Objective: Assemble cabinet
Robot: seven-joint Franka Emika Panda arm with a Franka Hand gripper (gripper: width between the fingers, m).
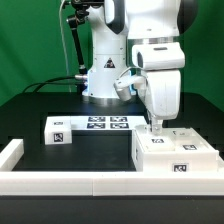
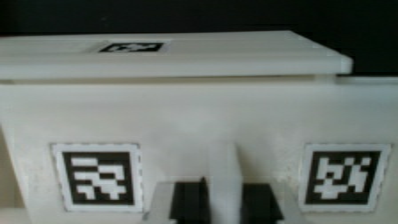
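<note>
In the exterior view, the cabinet (image 1: 178,155) is a low white box of flat panels with black-and-white tags on its top and front. It lies at the exterior view's right, its long axis running across the view. The gripper (image 1: 156,126) reaches down onto its top.

In the wrist view, the dark fingers (image 2: 191,203) stand narrowly apart between two tags. They grip something thin.

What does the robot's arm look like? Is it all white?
Mostly white. The arm is made of fat rounded pieces with dark bands at the joints, and it stands on an upright round column. Its gripper has a boxy white body and two dark fingers.
</note>
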